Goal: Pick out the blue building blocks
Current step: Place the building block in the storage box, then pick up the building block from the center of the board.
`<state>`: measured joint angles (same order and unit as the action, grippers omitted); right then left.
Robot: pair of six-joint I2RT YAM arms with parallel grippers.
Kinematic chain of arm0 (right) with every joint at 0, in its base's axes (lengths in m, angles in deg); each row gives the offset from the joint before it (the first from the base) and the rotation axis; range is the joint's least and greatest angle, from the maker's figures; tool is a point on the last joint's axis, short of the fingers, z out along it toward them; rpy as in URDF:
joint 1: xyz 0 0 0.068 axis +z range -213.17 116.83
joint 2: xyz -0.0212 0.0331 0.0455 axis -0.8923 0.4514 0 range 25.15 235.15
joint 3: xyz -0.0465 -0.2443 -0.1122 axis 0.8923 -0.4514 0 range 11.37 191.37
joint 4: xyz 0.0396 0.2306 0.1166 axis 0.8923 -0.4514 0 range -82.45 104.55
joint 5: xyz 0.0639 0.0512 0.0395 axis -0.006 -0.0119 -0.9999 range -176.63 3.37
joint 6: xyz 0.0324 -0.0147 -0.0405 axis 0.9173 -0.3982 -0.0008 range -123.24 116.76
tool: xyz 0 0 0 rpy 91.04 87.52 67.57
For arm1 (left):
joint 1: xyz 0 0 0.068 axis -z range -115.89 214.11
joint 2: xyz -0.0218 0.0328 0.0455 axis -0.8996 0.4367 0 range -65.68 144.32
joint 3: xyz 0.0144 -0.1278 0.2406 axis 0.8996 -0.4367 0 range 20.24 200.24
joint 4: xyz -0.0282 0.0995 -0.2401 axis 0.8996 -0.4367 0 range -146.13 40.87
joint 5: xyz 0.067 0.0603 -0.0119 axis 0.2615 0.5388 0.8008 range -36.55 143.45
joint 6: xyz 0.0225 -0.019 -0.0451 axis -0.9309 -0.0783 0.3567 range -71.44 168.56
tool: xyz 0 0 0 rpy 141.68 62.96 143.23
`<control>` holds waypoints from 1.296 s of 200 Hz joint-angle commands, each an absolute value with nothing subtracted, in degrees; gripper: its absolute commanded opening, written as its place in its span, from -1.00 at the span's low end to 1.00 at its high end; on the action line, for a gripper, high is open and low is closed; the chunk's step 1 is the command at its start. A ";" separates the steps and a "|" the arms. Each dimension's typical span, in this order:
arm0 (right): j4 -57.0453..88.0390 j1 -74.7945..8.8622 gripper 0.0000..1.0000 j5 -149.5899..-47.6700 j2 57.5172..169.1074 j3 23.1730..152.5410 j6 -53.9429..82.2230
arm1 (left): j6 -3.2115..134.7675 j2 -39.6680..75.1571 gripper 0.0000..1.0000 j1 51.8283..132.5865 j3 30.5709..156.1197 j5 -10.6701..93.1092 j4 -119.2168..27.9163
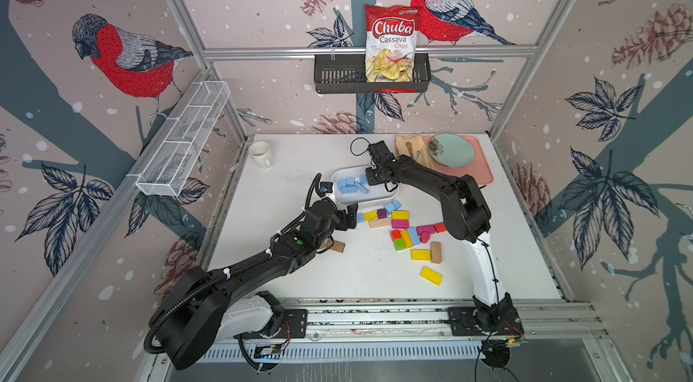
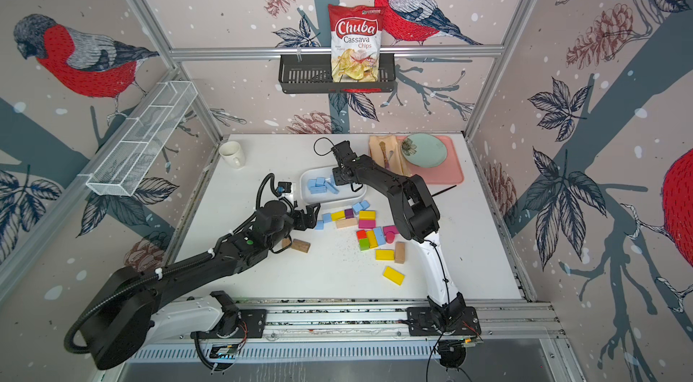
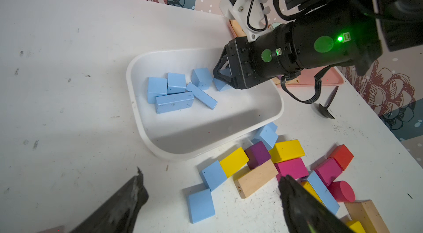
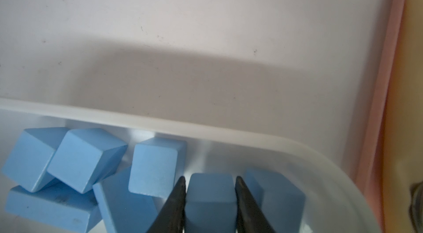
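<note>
Right jaws pinching blue cube (image 4: 210, 197) in white tray (image 3: 206, 129), left jaws spread wide by loose blue blocks (image 3: 201, 205) at tray's six o'clock

Twelve blue blocks (image 3: 175, 102) show: seven in the one white tray (image 3: 206, 129), five on the table (image 1: 300, 271). Also on the table: five yellow blocks (image 1: 431, 275), three pink blocks (image 1: 400, 224), two red blocks (image 1: 439, 227), one green block (image 1: 399, 245), one purple block (image 1: 381, 213) and at least three plain wooden blocks (image 1: 435, 252). There is one mug (image 1: 260, 153), one plate (image 1: 455, 151), one pink tray (image 1: 483, 173), one chip bag (image 1: 390, 42).
</note>
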<state>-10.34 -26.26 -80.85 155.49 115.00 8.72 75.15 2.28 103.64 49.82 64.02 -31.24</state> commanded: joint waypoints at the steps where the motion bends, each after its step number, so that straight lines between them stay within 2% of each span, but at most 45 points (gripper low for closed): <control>1: -10.65 -26.53 -0.22 -80.60 156.31 116.19 9.41 | 74.91 2.34 0.89 103.68 49.77 64.44 -29.20; 33: -10.92 -26.72 -0.04 -80.88 156.90 117.09 9.72 | 75.08 2.28 0.89 103.66 49.60 64.61 -29.23; 71: -11.37 -26.77 0.05 -81.46 156.15 117.71 10.14 | 75.19 2.39 0.89 103.66 49.60 64.46 -29.03; 122: -9.85 -26.45 0.27 -82.65 149.30 114.31 10.76 | 75.26 2.52 0.89 103.66 49.68 64.00 -28.92; 200: -7.54 -25.54 0.67 -79.98 133.18 98.97 11.65 | 75.38 2.69 0.90 103.66 49.61 63.38 -28.57; 259: -6.68 -24.68 0.85 -77.92 122.64 85.22 13.12 | 75.49 3.22 0.90 103.66 49.68 62.42 -27.71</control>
